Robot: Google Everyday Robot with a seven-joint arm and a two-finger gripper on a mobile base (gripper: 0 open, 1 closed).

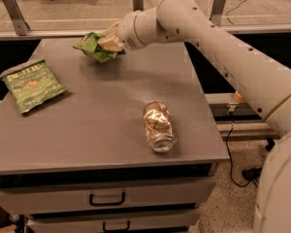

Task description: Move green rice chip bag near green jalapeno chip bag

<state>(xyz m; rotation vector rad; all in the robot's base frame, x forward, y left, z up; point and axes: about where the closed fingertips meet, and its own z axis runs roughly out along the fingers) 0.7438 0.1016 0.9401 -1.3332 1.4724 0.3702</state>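
Holding the green rice chip bag [91, 47] above the far part of the tabletop [102, 106], the tool [108, 41] is clamped on the bag's upper right side, and the crumpled bag hangs to the left of it. It seems lifted, because a soft shadow lies on the surface below it. The green jalapeno chip bag [33, 85] lies flat near the left edge of the tabletop, so from the tool it is to the left and nearer to the camera, and the two bags are well apart. Its long axis runs roughly from the far side to the near side, a little turned, with the pale top edge on the far side. I judge that the coming move must go leftward and toward the front. The crushed can [158, 126] lies on the right, away from this path.
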